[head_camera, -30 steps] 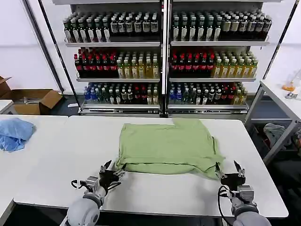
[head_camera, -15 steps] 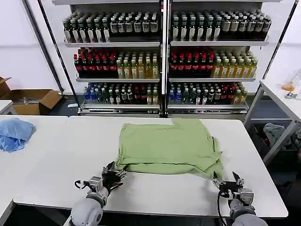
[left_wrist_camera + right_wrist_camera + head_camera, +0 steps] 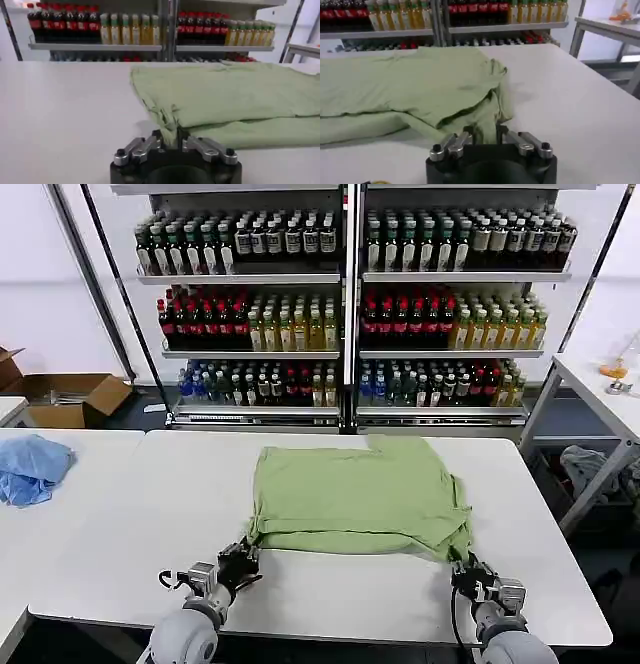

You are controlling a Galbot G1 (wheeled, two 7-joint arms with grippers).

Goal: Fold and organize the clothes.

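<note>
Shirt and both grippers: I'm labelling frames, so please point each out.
shirt (image 3: 355, 494): head view, middle of its plain green back.
left gripper (image 3: 171, 136): left wrist view, between fingers pinching a corner.
right gripper (image 3: 486, 131): right wrist view, between fingers at the hem.

Left gripper (image 3: 240, 558): black body, silver-grey linkage bars fastened with dark screws.
Right gripper (image 3: 470, 569): black body, silver-grey linkage bars, dark screws.
Forearms: rounded light-grey shells.
Cables: thin black loops are seen at both wrists.
</note>
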